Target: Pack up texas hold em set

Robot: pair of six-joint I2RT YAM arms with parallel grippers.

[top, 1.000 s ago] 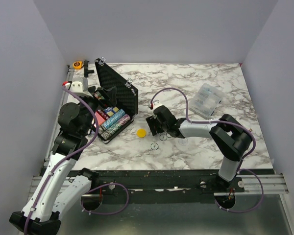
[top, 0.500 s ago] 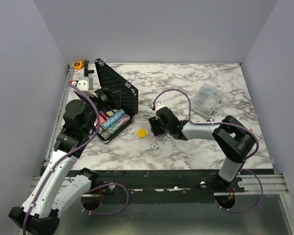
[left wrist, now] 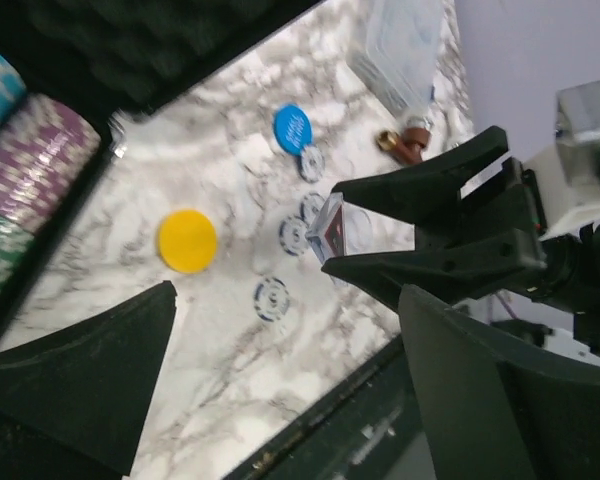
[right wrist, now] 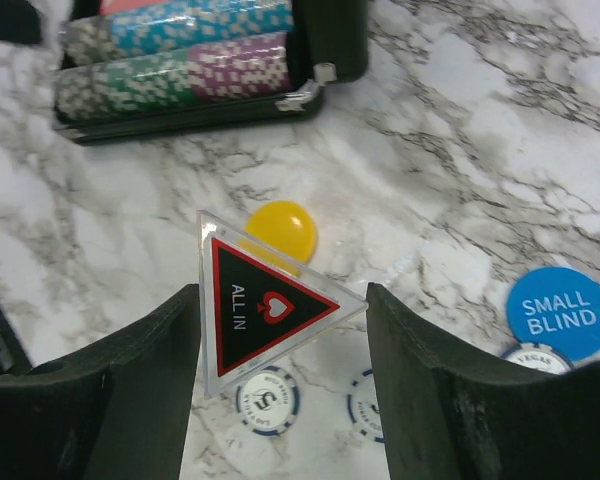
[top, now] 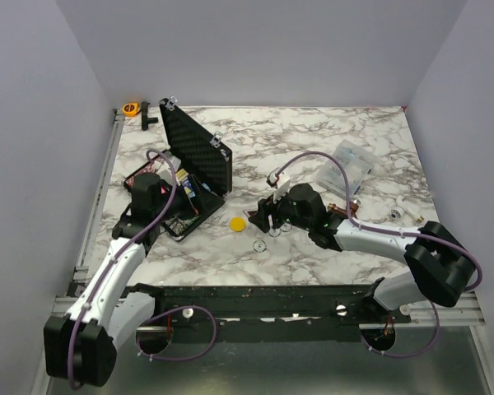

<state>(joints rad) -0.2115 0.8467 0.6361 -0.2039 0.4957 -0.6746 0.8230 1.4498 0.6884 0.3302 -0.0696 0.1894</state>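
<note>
The black case (top: 199, 155) stands open at the left, its lid up, with rows of coloured chips (right wrist: 180, 60) in the base. My right gripper (right wrist: 282, 312) is shut on a clear triangular "ALL IN" marker (right wrist: 260, 300), held tilted just above the table. Under and around it lie a yellow disc (right wrist: 283, 228), a blue "SMALL BLIND" disc (right wrist: 560, 310) and white chips (right wrist: 267, 400). My left gripper (left wrist: 290, 400) hangs open and empty beside the case base, facing the yellow disc (left wrist: 187, 241) and the marker (left wrist: 330, 225). In the top view the right gripper (top: 267, 216) sits right of the yellow disc (top: 239, 222).
A clear plastic box (top: 346, 164) lies at the back right, and small metal bits (top: 393, 214) lie near the right edge. An orange tape roll (top: 131, 108) sits at the back left corner. The table's front edge (left wrist: 310, 400) runs close below the loose chips.
My right gripper has closed on the triangular marker and lifted it, its arm stretching out to the right. The left arm has dropped lower beside the case base.
</note>
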